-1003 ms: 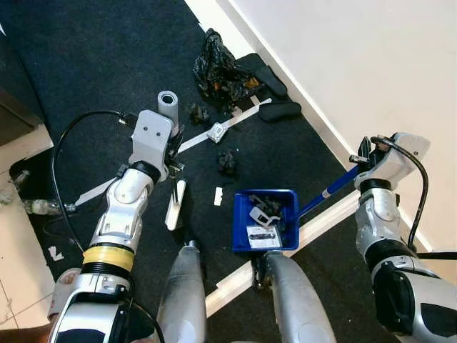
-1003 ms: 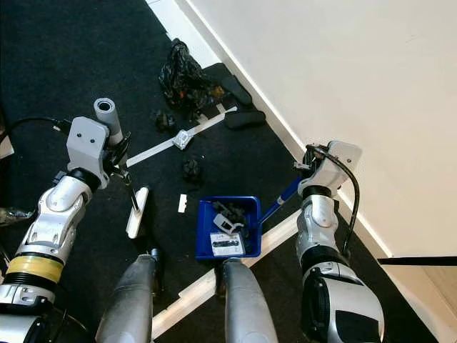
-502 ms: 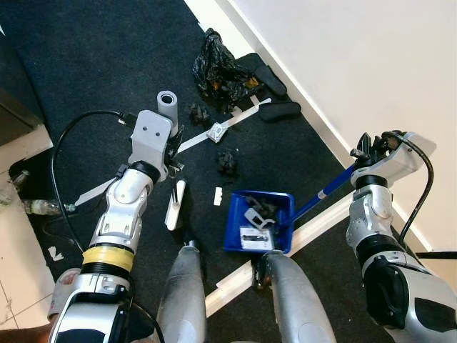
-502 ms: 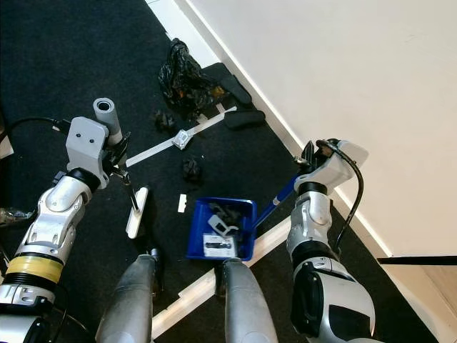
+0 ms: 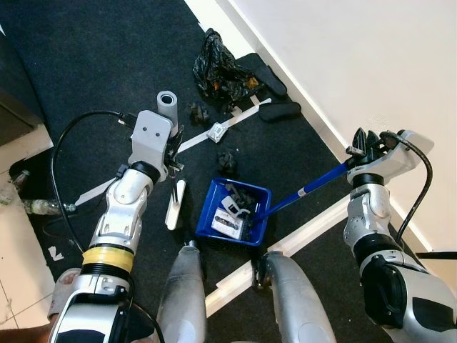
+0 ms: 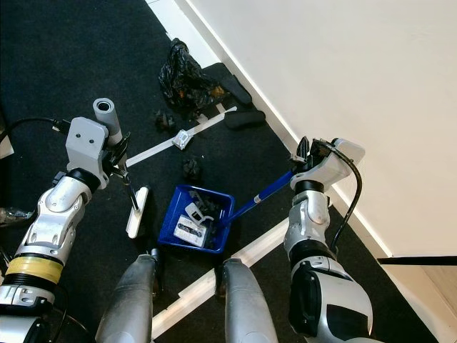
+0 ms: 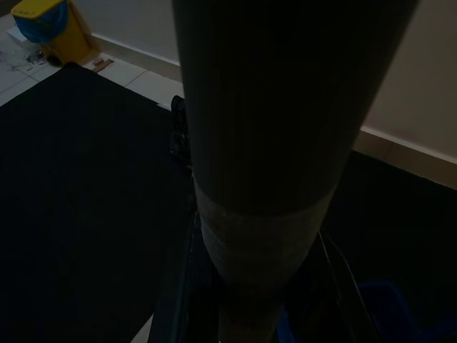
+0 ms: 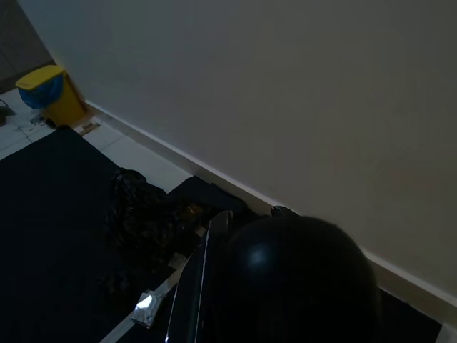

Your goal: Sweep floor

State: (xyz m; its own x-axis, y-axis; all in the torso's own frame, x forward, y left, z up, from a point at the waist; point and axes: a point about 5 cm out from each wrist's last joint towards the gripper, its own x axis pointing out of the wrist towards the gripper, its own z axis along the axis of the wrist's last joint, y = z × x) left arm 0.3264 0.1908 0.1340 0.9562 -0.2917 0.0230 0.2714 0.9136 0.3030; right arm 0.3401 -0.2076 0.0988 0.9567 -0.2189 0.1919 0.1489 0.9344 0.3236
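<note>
— The right claw (image 5: 365, 143): where is it, and how do its fingers stand?

— Raised beside the white wall (image 5: 371, 64), fingers clamped on the top of the blue dustpan handle (image 5: 307, 189). The handle slants down from it to the blue dustpan (image 5: 234, 211), which lies on the black carpet (image 5: 93, 57) just ahead of the robot's legs, with dark scraps and a white tag inside.

— And the left claw (image 5: 171, 153)?

— Closed around the grey broom handle (image 5: 167, 106), whose round top stands up beside the wrist. Below it the white broom head (image 5: 175, 204) rests on the carpet, just left of the dustpan.

— What lies beyond the pan?

— A small dark clump (image 5: 227, 161) close to its far edge, then a white strip of tape (image 5: 214, 132) running across the carpet with a crumpled white scrap (image 5: 216, 131) on it. Another dark clump (image 5: 198, 113) sits past the strip.

— Farther still?

— A crumpled black bag (image 5: 218, 68) near the baseboard, and two dark slippers (image 5: 275, 96) beside it, along the wall. In the right wrist view, a yellow bin (image 8: 50, 93) stands far off on tile.
</note>
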